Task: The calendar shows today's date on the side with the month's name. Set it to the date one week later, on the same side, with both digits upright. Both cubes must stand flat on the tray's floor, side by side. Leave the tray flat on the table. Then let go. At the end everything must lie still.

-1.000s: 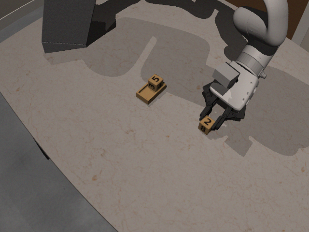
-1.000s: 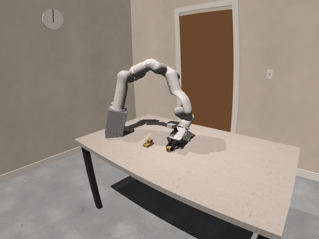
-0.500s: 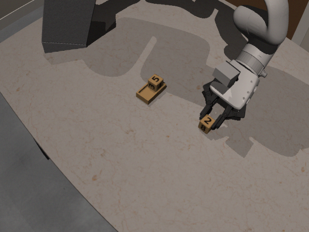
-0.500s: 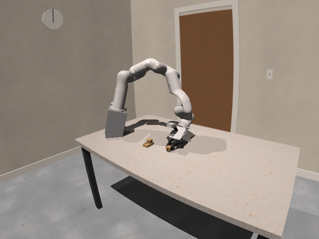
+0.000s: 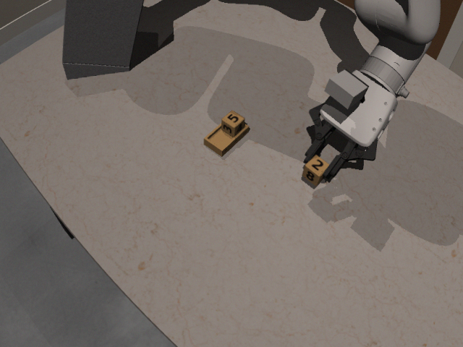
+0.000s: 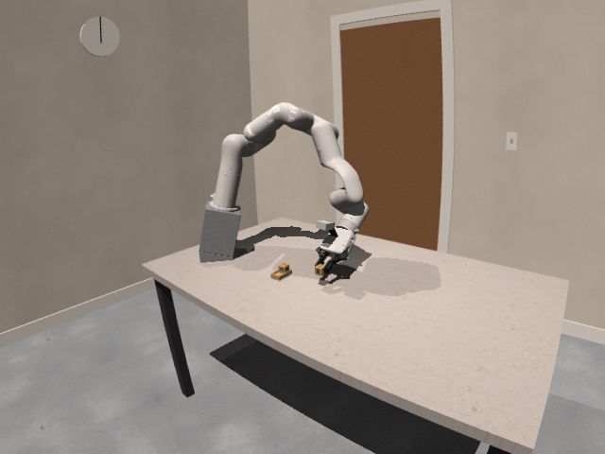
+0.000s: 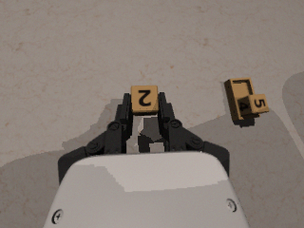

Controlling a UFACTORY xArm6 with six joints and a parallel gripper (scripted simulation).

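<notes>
My gripper (image 5: 321, 170) is shut on a wooden cube (image 5: 315, 171) that shows 2 on top and 8 on a side; the cube is lifted clear of the table, to the right of the tray. In the wrist view the cube (image 7: 144, 99) sits between the fingertips. The wooden tray (image 5: 225, 138) lies flat on the table to the left. A second cube (image 5: 232, 124) stands in the tray's far end with 5 on top and 3 on a side; it also shows in the wrist view (image 7: 254, 104). The tray's near half is empty.
The arm's grey base block (image 5: 100, 35) stands at the far left of the table. The table's front edge runs along the lower left. In the room view the tray (image 6: 279, 273) and gripper (image 6: 322, 268) are near the table's far side.
</notes>
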